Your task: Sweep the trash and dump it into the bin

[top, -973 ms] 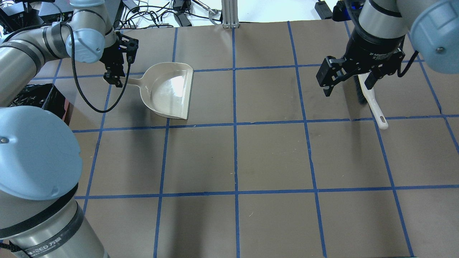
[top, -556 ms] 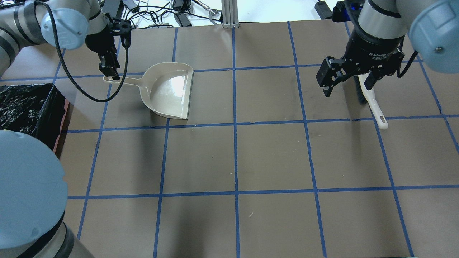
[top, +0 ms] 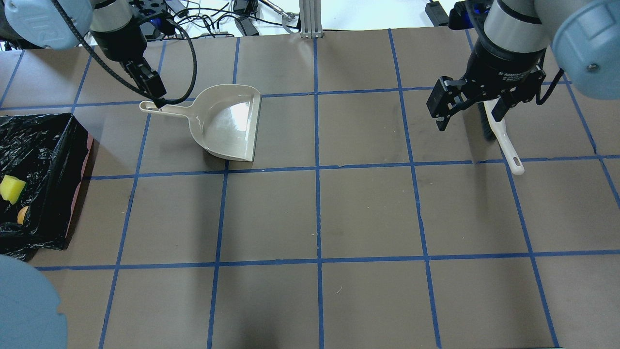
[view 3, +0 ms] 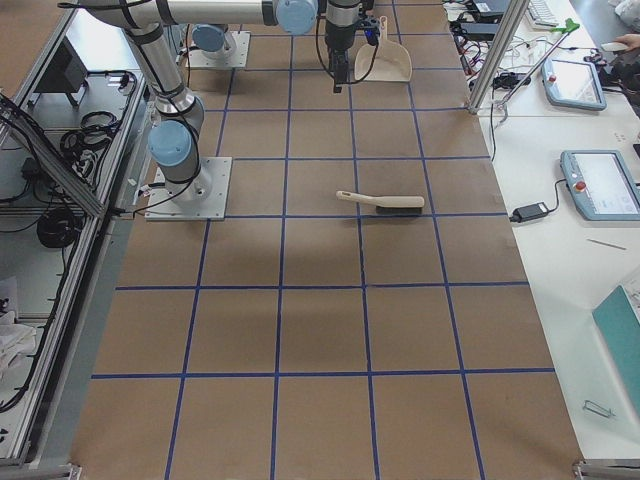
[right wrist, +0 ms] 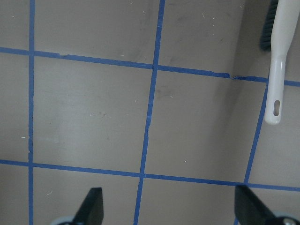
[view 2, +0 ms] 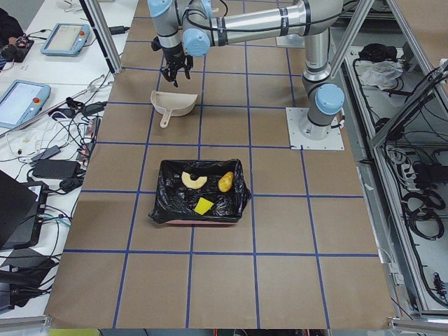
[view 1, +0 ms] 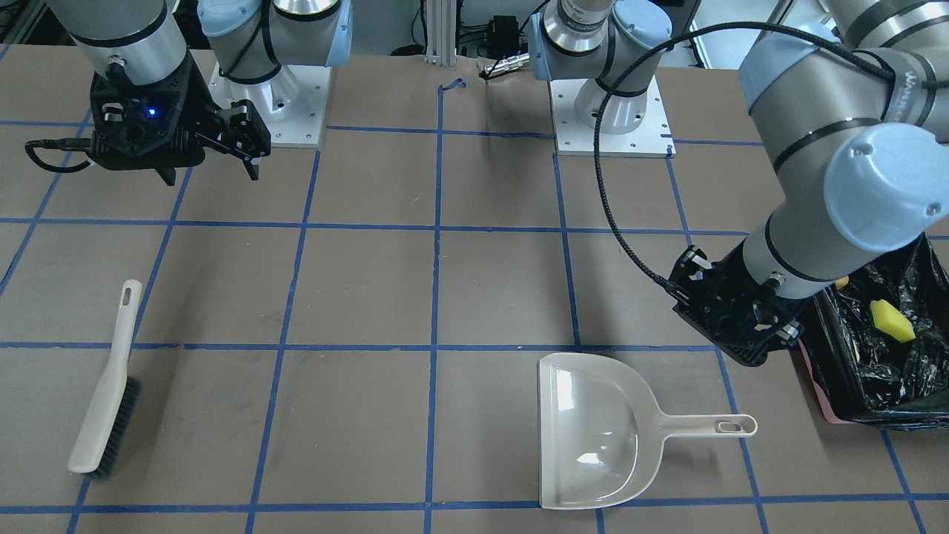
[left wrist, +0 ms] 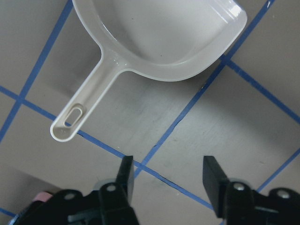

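The trash lies inside the bin (top: 48, 140), a black-bagged container at the table's left edge. The left view shows all three pieces: croissant piece (view 2: 194, 180), potato-like lump (view 2: 225, 182) and yellow sponge (view 2: 203, 205). The sponge (top: 11, 188) also shows in the overhead view. My left gripper (left wrist: 168, 174) is open and empty, high above and behind the end of the dustpan's handle (top: 155, 106). My right gripper (top: 469, 112) is open and empty, hovering beside the brush (top: 503, 138).
The beige dustpan (top: 225, 121) lies empty on the table at the back left, mouth towards the middle. The beige brush (view 1: 104, 400) lies flat at the back right. Cables and boxes (top: 213, 19) sit past the table's far edge.
My left arm has swung back and up, off the dustpan handle, and its elbow has partly left the view, so the bin and its trash now show. The right arm has not moved.
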